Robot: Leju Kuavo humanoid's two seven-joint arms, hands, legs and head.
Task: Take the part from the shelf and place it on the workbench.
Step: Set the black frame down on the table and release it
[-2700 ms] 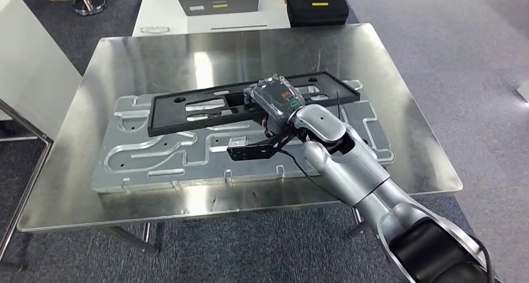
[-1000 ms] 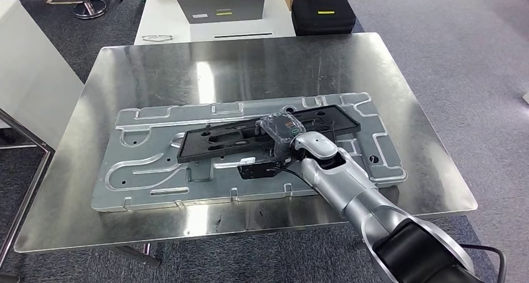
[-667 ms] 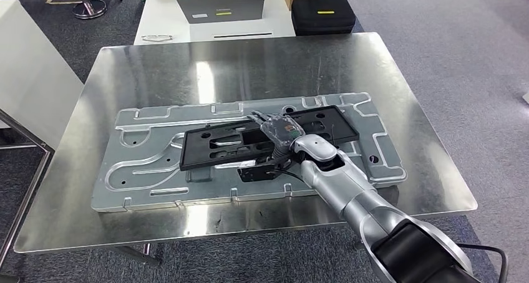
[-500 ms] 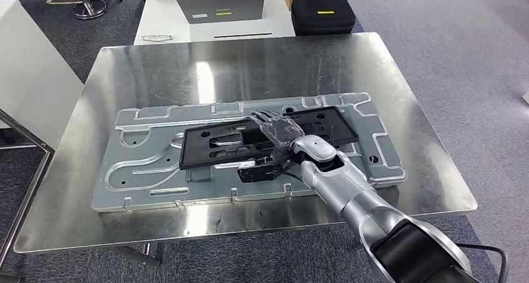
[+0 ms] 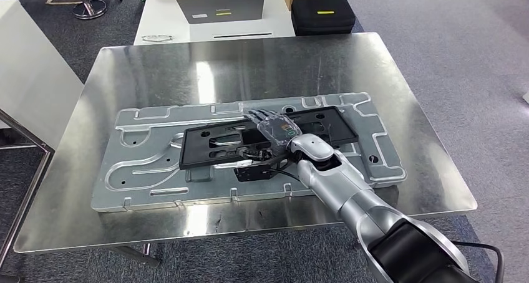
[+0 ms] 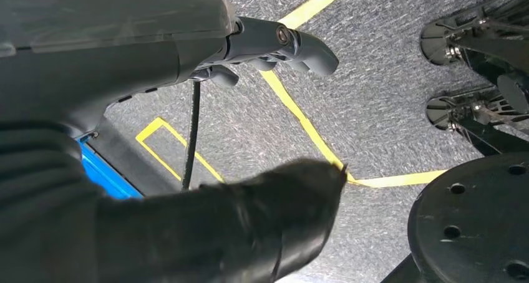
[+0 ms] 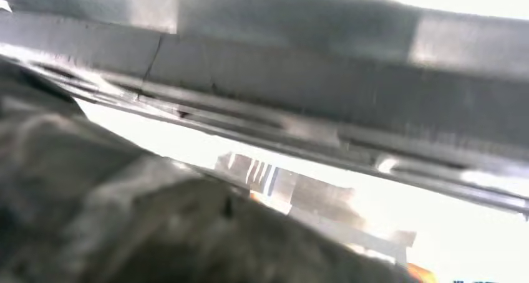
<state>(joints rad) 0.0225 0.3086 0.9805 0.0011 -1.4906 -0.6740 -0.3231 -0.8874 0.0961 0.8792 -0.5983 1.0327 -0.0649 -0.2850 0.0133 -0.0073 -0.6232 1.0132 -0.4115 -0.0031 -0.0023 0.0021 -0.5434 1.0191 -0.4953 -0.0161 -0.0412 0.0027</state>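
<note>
Steel workbench point(image 5: 156, 65), grey grooved plate point(image 5: 143, 164) flat on it

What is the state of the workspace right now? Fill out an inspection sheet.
Surface: steel workbench, shiny, with a large grey metal plate lying flat on it.
Job's things: black part lies on the grey metal plate, at a slight angle to it.
Clutter: nothing seen on the workbench.
Hands: right hand over the black part, fingers spread; grip or contact cannot be told. Left hand hangs over the floor, holding nothing.
Cables: thin black cable runs along the right wrist.
Surroundings: white table behind with a laptop and glasses; black case; grey carpet; yellow floor tape.
</note>
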